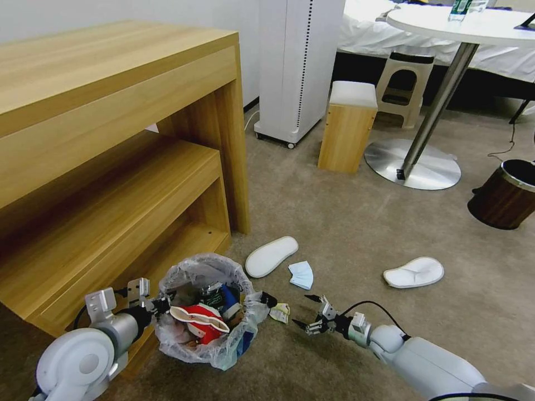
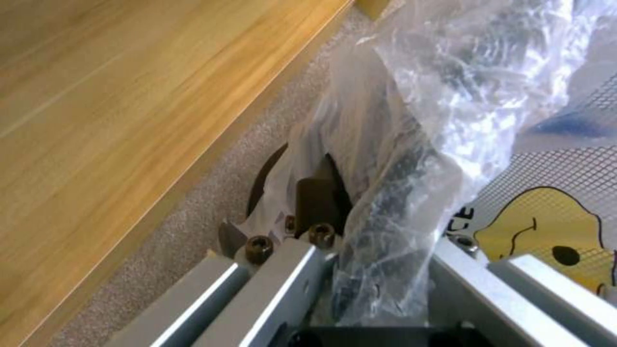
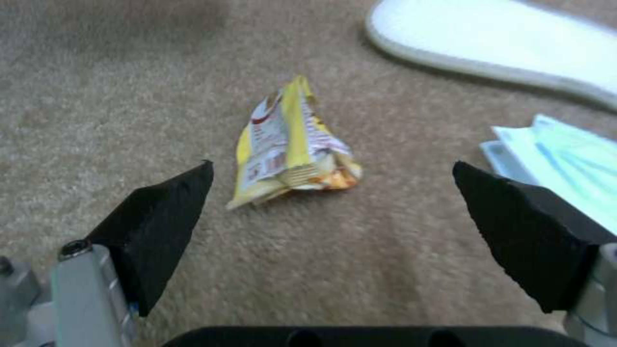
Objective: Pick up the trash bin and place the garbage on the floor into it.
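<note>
The small round dark trash bin (image 1: 206,312) with blue sides, lined with a crinkled clear plastic bag that spills over its rim, sits low at the front corner of the light wooden shelf unit (image 1: 111,167), over the beige-tan short-pile carpet floor (image 1: 356,223). Whether it touches the floor I cannot tell. Inside it lie a red-and-white paper bowl (image 1: 200,322) and other litter. The left end effector (image 1: 161,304) is clamped on the bin's rim on the side toward the shelf unit; in the left wrist view its grey fingers (image 2: 283,284) sit on either side of the bag-covered rim (image 2: 385,202), pinching it.

Just beside the bin's far side, a crumpled yellow-and-white candy wrapper (image 1: 280,312) lies on the floor. The right end effector (image 1: 312,314) hangs low just beyond it, jaws spread wide and holding nothing; in the right wrist view the wrapper (image 3: 289,149) lies on the carpet ahead of the two black pointed fingertips (image 3: 161,226), apart from both.

Near the wrapper lies a folded light-blue face mask (image 1: 301,274), and next to that a flat white slipper (image 1: 271,256). A second white slipper (image 1: 413,272) lies well apart toward the right. Farther off stand a brown wood-look cylindrical bin with a metal rim (image 1: 504,195), a small wooden stool with a white top (image 1: 346,125) and the chrome foot of a round white table (image 1: 415,164).
</note>
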Available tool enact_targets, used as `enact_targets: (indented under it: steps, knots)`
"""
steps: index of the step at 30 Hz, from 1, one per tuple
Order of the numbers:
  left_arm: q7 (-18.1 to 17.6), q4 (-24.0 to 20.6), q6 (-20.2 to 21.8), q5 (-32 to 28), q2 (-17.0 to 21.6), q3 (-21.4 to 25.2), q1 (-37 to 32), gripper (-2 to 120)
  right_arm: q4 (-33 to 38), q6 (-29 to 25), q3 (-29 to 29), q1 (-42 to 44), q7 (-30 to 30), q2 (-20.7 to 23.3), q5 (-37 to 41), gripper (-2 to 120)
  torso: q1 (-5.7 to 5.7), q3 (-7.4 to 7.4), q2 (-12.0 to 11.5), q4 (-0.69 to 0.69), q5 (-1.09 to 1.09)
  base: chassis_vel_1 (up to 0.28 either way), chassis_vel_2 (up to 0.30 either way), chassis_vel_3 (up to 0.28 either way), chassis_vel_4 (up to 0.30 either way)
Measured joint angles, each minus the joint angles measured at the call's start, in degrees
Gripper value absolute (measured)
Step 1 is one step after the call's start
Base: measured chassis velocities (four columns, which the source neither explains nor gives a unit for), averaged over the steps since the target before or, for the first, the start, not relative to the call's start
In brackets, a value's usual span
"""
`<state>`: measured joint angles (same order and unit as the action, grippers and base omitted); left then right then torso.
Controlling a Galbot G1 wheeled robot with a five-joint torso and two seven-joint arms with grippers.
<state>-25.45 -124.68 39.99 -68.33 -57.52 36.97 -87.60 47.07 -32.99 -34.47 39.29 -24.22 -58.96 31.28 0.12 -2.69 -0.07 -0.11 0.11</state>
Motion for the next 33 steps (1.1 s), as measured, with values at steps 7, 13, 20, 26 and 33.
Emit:
enact_targets:
  steps: [7, 13, 20, 26, 33]
  knots:
    - [-0.17, -0.38, -0.04, -0.42, 0.21, 0.20, -0.05, 0, -2.03, -0.21, -0.58, -0.33, -0.05, -2.69, -0.51, 94, 0.00, 0.00, 0.00, 0.00, 0.01, 0.000, 0.000, 0.000, 0.000]
    - [-0.23, -0.39, -0.12, -0.44, 0.14, 0.17, -0.06, 0, -3.18, -0.17, -1.10, -0.73, 0.03, -5.14, -0.83, 88, 0.00, 0.00, 0.00, 0.00, 0.00, 0.000, 0.000, 0.000, 0.000]
    - [-0.25, -0.39, -0.23, -0.33, -0.06, 0.07, -0.04, 0, -4.42, -0.43, -1.44, -0.94, -0.11, -6.75, -1.14, 88, 0.00, 0.00, 0.00, 0.00, 0.00, 0.000, 0.000, 0.000, 0.000]
    - [-0.27, -0.47, -0.32, -0.24, -0.17, 0.05, -0.06, 0, -5.00, -0.63, -1.05, -0.43, -0.12, -7.75, -1.52, 81, 0.00, 0.00, 0.00, 0.00, 0.01, 0.000, 0.000, 0.000, 0.000]
    - [-0.36, -0.62, -0.41, -0.25, -0.04, 0.16, -0.10, 0, -4.87, -0.96, -0.14, 0.35, -0.18, -7.01, -2.10, 76, 0.00, 0.00, 0.00, 0.01, 0.02, 0.000, 0.000, 0.000, 0.000]
